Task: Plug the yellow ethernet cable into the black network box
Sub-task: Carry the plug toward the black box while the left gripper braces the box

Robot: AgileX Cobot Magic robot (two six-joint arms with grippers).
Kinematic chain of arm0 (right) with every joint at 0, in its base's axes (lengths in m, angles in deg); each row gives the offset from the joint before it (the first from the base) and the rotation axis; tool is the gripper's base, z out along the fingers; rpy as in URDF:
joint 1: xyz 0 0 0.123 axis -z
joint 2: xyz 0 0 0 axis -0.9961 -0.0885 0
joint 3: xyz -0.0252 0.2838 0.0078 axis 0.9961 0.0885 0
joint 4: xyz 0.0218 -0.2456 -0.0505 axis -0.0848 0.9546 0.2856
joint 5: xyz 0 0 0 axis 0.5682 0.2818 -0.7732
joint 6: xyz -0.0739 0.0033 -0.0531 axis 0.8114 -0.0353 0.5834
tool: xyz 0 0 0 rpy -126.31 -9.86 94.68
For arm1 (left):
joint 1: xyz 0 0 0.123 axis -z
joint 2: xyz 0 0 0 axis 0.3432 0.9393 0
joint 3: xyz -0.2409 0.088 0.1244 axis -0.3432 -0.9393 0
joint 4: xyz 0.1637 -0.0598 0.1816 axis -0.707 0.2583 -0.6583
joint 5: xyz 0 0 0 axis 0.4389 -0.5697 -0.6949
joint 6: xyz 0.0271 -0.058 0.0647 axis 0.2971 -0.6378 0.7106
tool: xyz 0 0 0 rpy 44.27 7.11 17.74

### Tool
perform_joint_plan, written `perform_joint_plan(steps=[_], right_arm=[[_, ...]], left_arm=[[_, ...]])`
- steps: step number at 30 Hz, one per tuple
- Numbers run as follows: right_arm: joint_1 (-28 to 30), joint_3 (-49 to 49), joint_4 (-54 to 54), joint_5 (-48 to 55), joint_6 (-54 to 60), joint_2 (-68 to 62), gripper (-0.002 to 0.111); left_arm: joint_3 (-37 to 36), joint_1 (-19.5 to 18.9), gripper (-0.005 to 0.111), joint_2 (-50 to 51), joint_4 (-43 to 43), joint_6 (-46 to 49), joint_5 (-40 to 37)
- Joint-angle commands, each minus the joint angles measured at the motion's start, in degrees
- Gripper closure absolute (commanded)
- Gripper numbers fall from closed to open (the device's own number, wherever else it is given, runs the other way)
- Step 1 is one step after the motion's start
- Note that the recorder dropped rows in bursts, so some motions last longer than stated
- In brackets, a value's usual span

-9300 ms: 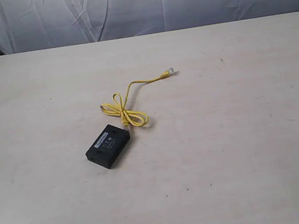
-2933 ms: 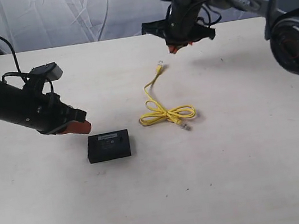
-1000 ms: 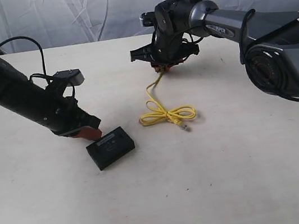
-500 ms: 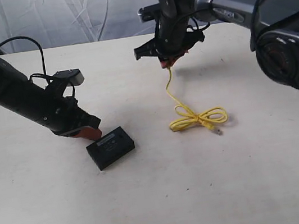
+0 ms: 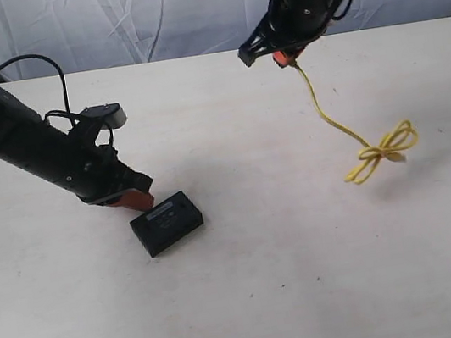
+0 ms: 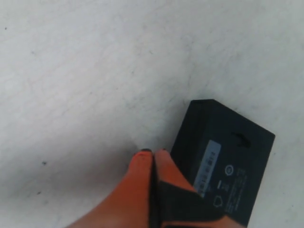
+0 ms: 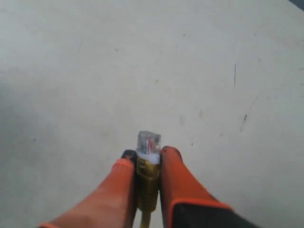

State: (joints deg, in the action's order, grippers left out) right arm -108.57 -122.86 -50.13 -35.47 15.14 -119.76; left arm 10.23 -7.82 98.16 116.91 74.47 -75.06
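— While the right gripper hung high over the pale beige tabletop, what did its orange-tipped fingers have hold of?

— They were closed narrowly on one end of the thin bright-yellow ethernet cable; the clear plastic plug stuck out just past the tips; the cord trailed down and away from the gripper to its loose bow-like knot, which seemed to hang clear of the table above its own shadow.

— And the small flat matte-black network box?

— It lay flat on the table, pale label up, well apart from the cable; the left gripper sat low at one edge of it, its fingers pressed together with nothing between them; one finger overlapped the box's edge in the left wrist view; whether it touched the box, I could not tell.

— What of the cable's other end?

— It was somewhere by the knot; too blurred to pick out.
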Motion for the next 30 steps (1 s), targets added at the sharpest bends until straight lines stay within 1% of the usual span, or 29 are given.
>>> perform_joint_plan(steps=[1,4,7,11,15,18,20,21,22,24,25,30], right_arm=[[0.2,10.8,-3.0,-1.8,6.0,8.2,0.109],[-1.1,17.8,-4.7,-2.9,8.7,12.7,0.109],[-4.3,24.4,-4.2,-5.2,10.0,15.6,0.109],[-9.2,30.5,-4.2,-7.1,10.2,16.1,0.109],[-15.0,36.3,-4.2,-14.1,10.0,15.5,0.109],[-17.0,37.6,-5.5,-16.0,10.0,14.1,0.109],[-17.1,37.6,-7.1,-18.4,10.2,12.2,0.109],[-17.1,37.6,-8.9,-19.8,11.0,10.9,0.109],[-17.1,37.5,-11.2,-20.0,13.7,9.7,0.109],[-17.1,37.3,-15.5,-20.0,22.8,7.6,0.109],[-17.1,36.8,-16.6,-19.9,25.1,6.7,0.109],[-17.1,32.5,-17.5,-17.9,28.5,3.3,0.109]], left_arm=[[0.3,0.4,0.107,0.1,0.9,-0.3,0.4],[0.3,0.4,0.107,0.1,0.2,-0.3,0.4],[0.3,0.4,0.107,0.1,-0.8,-0.7,0.1],[0.1,0.4,0.107,0.1,-4.6,-4.0,-0.2],[-1.8,0.4,0.107,0.1,-5.7,-4.4,-0.4],[-2.3,0.4,0.107,0.1,-5.1,-4.4,0.1],[-2.3,0.4,0.107,0.1,-5.2,-4.4,-1.2],[-2.3,0.4,0.107,0.1,-5.3,-6.0,-1.5],[-2.3,0.4,0.107,0.0,-5.5,-7.1,-1.7],[-2.3,0.4,0.107,0.0,-5.3,-8.1,-2.2],[-2.3,0.4,0.107,0.0,-4.7,-8.1,-1.7],[-2.3,0.4,0.107,0.0,-3.5,-7.7,-1.0]])
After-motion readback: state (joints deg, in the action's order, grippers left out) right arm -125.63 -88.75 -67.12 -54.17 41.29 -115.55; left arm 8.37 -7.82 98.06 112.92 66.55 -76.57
